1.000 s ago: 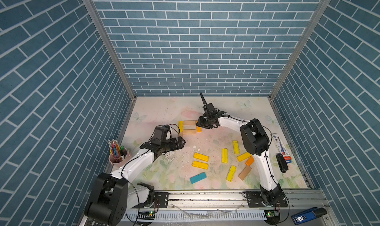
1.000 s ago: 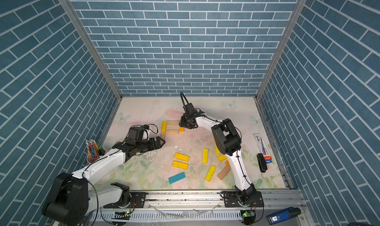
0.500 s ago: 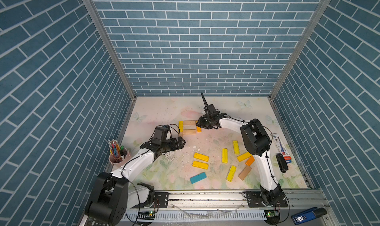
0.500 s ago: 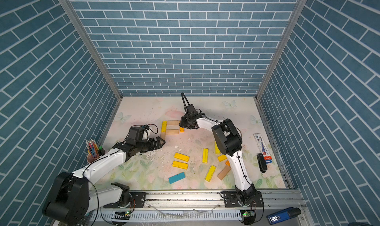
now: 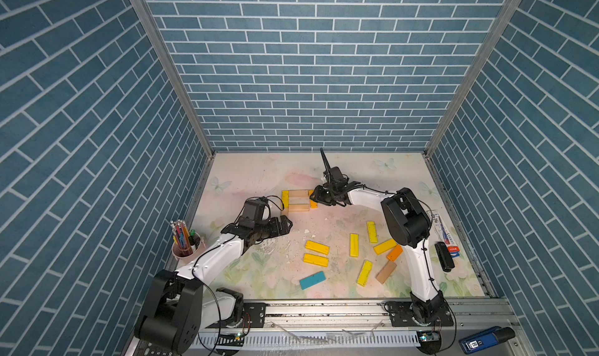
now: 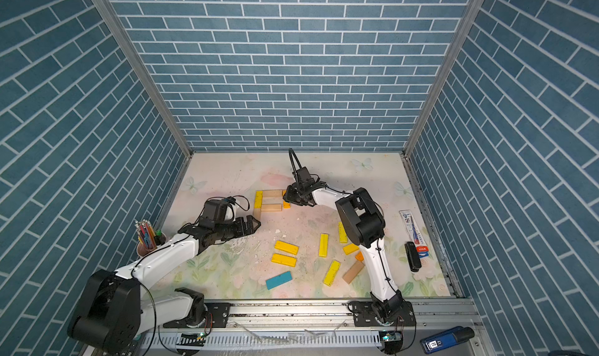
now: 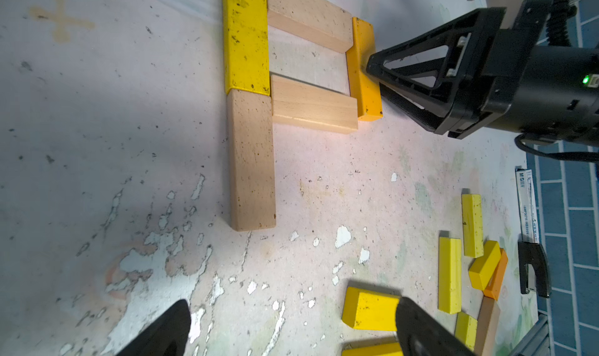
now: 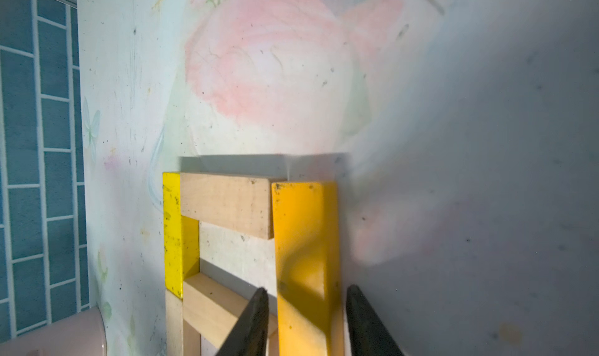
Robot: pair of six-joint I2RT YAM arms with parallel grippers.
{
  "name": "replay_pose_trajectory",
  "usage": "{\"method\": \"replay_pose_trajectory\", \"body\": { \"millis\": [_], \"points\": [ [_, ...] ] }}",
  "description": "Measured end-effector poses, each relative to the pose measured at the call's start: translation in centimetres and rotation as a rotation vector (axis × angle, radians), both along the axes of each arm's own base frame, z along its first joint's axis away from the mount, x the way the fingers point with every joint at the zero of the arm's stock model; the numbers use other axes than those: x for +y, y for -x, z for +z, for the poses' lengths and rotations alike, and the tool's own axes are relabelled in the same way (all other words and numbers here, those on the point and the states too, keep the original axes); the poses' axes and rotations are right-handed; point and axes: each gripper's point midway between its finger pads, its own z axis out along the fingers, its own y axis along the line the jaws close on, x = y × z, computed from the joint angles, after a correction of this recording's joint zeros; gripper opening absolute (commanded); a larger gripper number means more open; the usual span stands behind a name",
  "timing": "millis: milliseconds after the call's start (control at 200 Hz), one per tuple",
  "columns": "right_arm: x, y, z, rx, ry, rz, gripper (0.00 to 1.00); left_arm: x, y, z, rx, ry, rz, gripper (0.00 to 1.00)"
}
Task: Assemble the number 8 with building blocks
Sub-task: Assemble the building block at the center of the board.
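Pink cup (image 5: pixel 182 263) holds pencils (image 5: pixel 179 231), well apart from building blocks (image 5: pixel 317 247).

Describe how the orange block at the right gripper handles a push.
The orange block looks like stiff painted wood, so it should slide whole, not bend. Flat-sided, it likely won't roll. Pushed by the right gripper, it would probably nudge the tan block touching it.

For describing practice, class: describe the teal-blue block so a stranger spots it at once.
Find the metal rail at the front. Nearest it among the loose blocks lies the teal-blue block, slanted. It alone is blue; others are yellow, orange or tan.
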Motion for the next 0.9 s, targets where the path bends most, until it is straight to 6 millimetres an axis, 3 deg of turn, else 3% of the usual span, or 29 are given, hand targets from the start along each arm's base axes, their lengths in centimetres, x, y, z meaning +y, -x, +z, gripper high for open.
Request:
{"method": "replay_pose_trajectory", "body": {
  "millis": [230, 900],
  "points": [
    [-0.7, 1.1, 0.0, 0.014, -0.001, -0.003, 0.42, 0.0, 0.0, 0.0, 0.000, 0.000, 0.000, 1.00],
    [0.0, 1.8, 0.2, 0.035, -0.048, 0.032, 0.39, 0.0, 0.1, -0.1, 0.001, 0.000, 0.000, 0.99]
  ]
}}
